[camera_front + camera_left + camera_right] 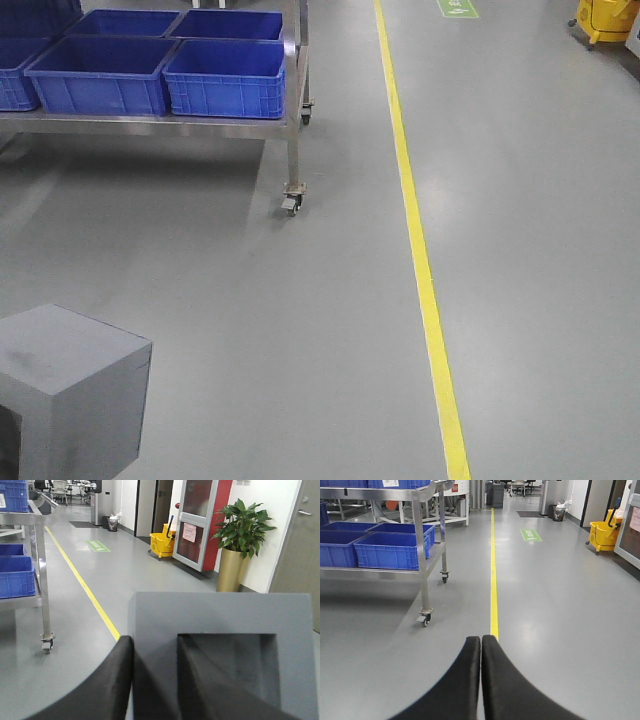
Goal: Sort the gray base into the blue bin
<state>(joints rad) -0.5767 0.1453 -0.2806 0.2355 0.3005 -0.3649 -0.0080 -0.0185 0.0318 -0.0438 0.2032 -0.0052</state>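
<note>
The gray base [70,385] is a matte gray cube at the bottom left of the front view, held above the floor. In the left wrist view it [220,612] fills the lower right with its square recess facing the camera. My left gripper [155,640] is shut on one wall of it, one black finger outside and the other inside the recess. Several blue bins stand on a steel cart's lower shelf at the top left; the nearest is this blue bin [225,78]. My right gripper [481,639] is shut and empty over the floor.
The steel cart [294,120] rolls on casters [291,203]. A yellow floor line [415,230] runs away to the right of it. A yellow mop bucket [163,543], a potted plant [240,535] and doors line the wall. A labelled blue crate [12,495] sits on the upper shelf.
</note>
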